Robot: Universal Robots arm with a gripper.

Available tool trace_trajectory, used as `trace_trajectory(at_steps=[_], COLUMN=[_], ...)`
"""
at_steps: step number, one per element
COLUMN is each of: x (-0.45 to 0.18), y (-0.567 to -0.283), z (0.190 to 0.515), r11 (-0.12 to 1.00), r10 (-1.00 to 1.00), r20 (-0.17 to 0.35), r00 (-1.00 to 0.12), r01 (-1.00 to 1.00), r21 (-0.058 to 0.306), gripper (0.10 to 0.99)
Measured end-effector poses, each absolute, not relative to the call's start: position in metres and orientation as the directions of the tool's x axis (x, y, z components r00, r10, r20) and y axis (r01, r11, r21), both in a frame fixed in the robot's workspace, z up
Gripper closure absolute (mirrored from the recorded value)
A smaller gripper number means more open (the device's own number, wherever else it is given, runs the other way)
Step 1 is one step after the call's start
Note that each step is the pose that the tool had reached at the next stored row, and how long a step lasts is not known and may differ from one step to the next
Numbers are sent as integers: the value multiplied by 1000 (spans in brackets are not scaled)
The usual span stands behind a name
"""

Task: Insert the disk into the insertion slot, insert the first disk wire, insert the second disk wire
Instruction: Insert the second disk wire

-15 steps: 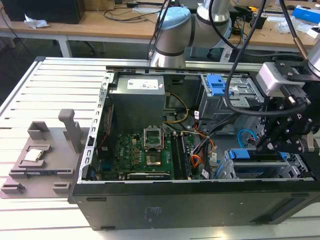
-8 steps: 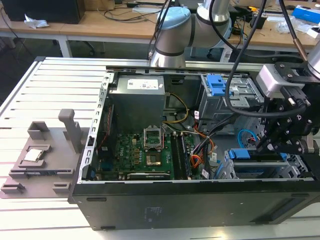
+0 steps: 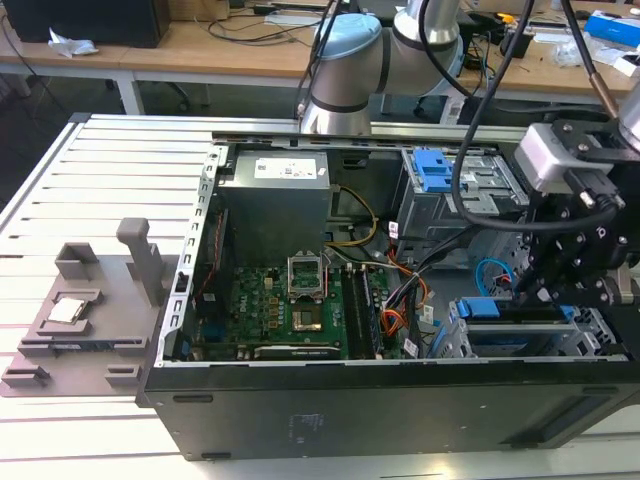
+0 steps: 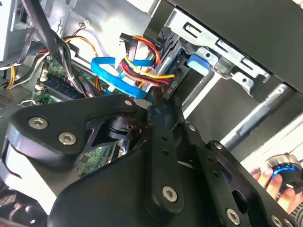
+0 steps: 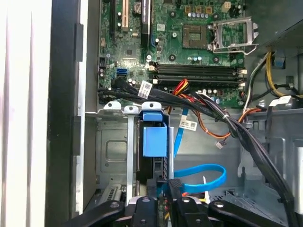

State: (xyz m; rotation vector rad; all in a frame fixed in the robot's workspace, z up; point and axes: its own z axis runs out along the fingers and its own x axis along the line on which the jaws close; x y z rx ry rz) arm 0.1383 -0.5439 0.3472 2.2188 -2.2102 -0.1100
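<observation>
The disk [image 5: 155, 137], in its bright blue frame, sits inside the silver insertion slot [image 5: 111, 151] at the case's front corner; in the exterior view the disk [image 3: 500, 310] lies in the cage [image 3: 462, 342]. The first disk wire [image 4: 144, 68], a red, orange and yellow bundle, runs down to the disk's rear edge. The light blue second disk wire [image 4: 111, 73] loops beside it, and its end disappears between my fingers. My gripper [image 4: 152, 101] is partly open at the disk's rear, seemingly on that cable's plug. It also shows in the first wrist view [image 5: 163, 187] and the exterior view [image 3: 525, 290].
A grey cage with a blue latch [image 3: 440, 170] stands behind the slot. Black cable bundles [image 5: 222, 118] cross from the motherboard [image 5: 189, 42] over the cage area. The power supply [image 3: 275, 200] fills the back corner. A grey fixture [image 3: 90, 310] lies outside the case.
</observation>
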Motion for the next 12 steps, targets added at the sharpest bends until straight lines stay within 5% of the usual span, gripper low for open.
trace_trajectory(at_steps=[4, 6, 12], x=[138, 138, 138], y=[-544, -544, -544], z=[360, 370, 385], r11=[-5, -5, -5], r10=[-999, -999, -999], r20=[-44, -42, -42], r00=[3, 3, 3], r01=[-998, -998, -998], r21=[55, 55, 55], gripper=[859, 980, 980])
